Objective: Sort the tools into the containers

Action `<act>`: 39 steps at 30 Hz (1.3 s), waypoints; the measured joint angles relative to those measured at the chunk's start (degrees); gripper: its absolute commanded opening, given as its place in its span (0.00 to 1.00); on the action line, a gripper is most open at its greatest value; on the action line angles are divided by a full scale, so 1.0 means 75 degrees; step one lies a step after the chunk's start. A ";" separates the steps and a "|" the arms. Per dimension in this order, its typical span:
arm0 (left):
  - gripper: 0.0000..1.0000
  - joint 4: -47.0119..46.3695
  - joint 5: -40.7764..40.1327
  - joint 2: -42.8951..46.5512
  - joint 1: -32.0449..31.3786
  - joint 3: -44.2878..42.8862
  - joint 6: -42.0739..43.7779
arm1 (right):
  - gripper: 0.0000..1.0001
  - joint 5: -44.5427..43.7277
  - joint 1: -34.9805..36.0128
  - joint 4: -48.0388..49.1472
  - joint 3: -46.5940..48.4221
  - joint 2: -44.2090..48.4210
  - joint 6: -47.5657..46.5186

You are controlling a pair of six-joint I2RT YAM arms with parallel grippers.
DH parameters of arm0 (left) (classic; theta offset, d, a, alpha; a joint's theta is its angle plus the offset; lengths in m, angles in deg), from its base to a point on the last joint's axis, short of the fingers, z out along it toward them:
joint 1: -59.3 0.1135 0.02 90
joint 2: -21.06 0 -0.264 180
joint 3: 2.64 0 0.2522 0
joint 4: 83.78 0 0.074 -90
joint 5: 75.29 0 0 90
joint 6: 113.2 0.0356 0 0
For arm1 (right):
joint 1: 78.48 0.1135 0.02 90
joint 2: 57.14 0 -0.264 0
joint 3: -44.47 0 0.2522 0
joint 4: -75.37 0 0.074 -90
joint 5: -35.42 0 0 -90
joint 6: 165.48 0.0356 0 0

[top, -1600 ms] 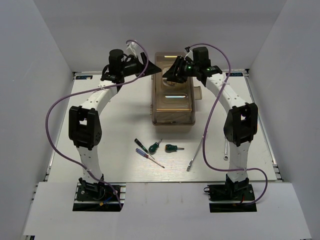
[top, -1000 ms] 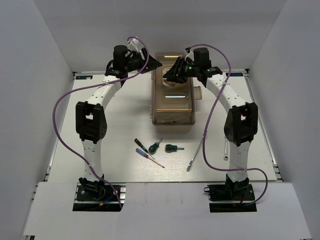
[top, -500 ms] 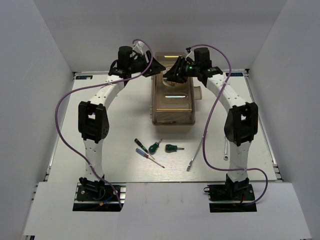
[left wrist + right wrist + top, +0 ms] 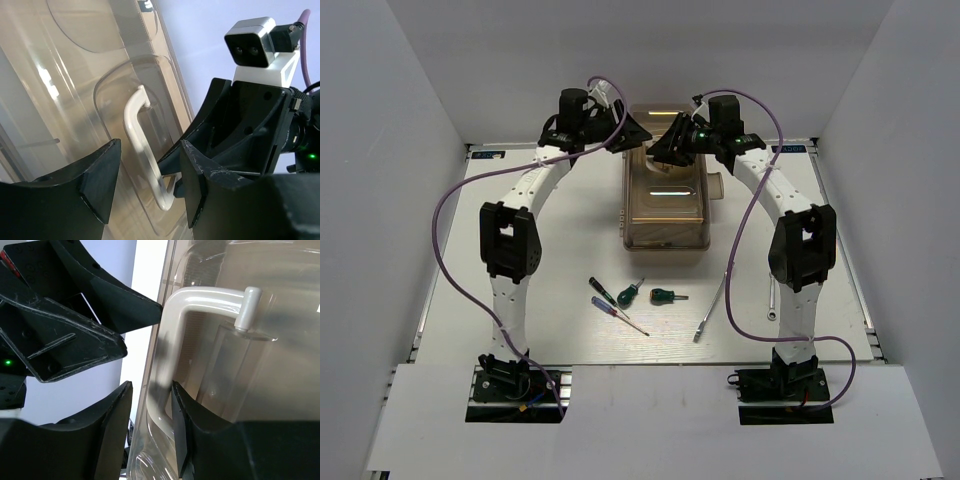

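Observation:
The tan toolbox (image 4: 665,205) with its translucent brown lid stands shut at the back centre. Its pale handle (image 4: 142,150) lies between the fingers of my open left gripper (image 4: 636,134), which hovers over the lid's back left. My right gripper (image 4: 667,148) is over the lid's back end, its jaws narrowly open astride the handle (image 4: 167,365) and the lid edge. On the table in front lie a black-handled screwdriver (image 4: 603,291), a green one (image 4: 628,294), a stubby green one (image 4: 665,296), a blue-handled one (image 4: 615,313), a long slim wrench (image 4: 711,308) and a short wrench (image 4: 773,298).
White walls close in the table on the left, right and back. Purple cables loop out from both arms. The two grippers are close together over the toolbox; the right gripper's body (image 4: 250,135) fills the right of the left wrist view.
My left gripper has moved right, from beside the toolbox's back left corner to over the lid by the handle. The right arm and the tools have not moved.

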 measured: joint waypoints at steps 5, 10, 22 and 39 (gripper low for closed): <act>0.60 0.0265 -0.0015 -0.0216 -0.0073 -0.0364 -0.0017 | 0.42 0.0052 -0.0003 0.0076 -0.0003 0.0000 0.0035; 0.59 0.0399 0.0015 -0.0385 -0.0160 -0.0609 -0.0017 | 0.42 0.0099 -0.0003 0.0108 -0.0003 0.0000 0.0041; 0.53 0.0796 0.0087 -0.0498 -0.0224 -0.0825 -0.0023 | 0.48 0.0227 -0.0023 0.0315 -0.0117 0.0023 0.0009; 0.41 0.1058 0.0178 -0.0586 -0.0452 -0.0935 0.0160 | 0.54 0.0787 -0.0694 -0.1119 -0.0469 0.1594 -0.2072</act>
